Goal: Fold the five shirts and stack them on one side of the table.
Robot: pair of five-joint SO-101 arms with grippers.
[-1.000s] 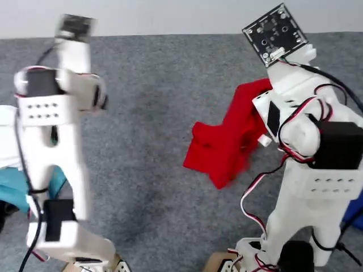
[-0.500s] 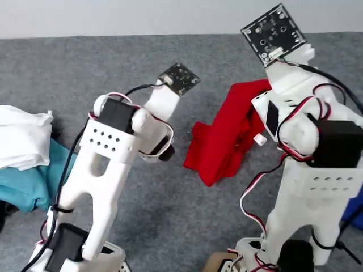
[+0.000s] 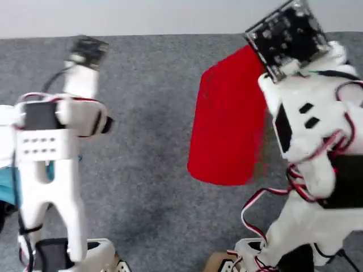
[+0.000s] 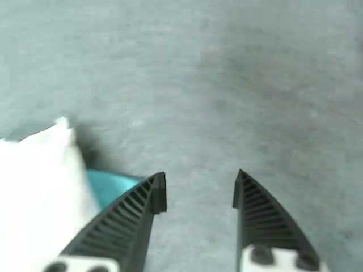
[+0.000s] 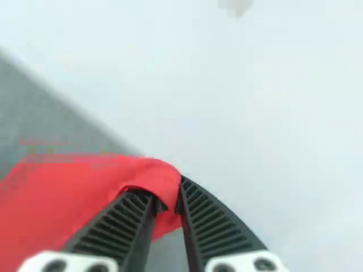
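A red shirt [image 3: 227, 119] hangs in the air as a long drape over the right half of the grey table, and my right gripper [image 5: 167, 199] is shut on a bunched edge of the red shirt [image 5: 68, 192]. The right arm [image 3: 317, 130] stands raised beside it. My left arm [image 3: 48, 130] stands at the left side. Its gripper [image 4: 198, 190] is open over bare grey surface, with nothing between the fingers. Close to one finger lie a folded white shirt [image 4: 34, 181] and a teal shirt [image 4: 110, 184] under it, both also at the left table edge: white shirt [image 3: 4, 122], teal shirt [image 3: 5, 190].
The grey table [image 3: 147, 141] lies bare between the two arms. A white wall [image 3: 170, 17] runs along the far edge. Red and white cables [image 3: 255, 209] loop near the right arm's base.
The right arm has lifted the red shirt off the table, so it now hangs stretched out. The left arm swung from the middle back toward the white and teal shirts.
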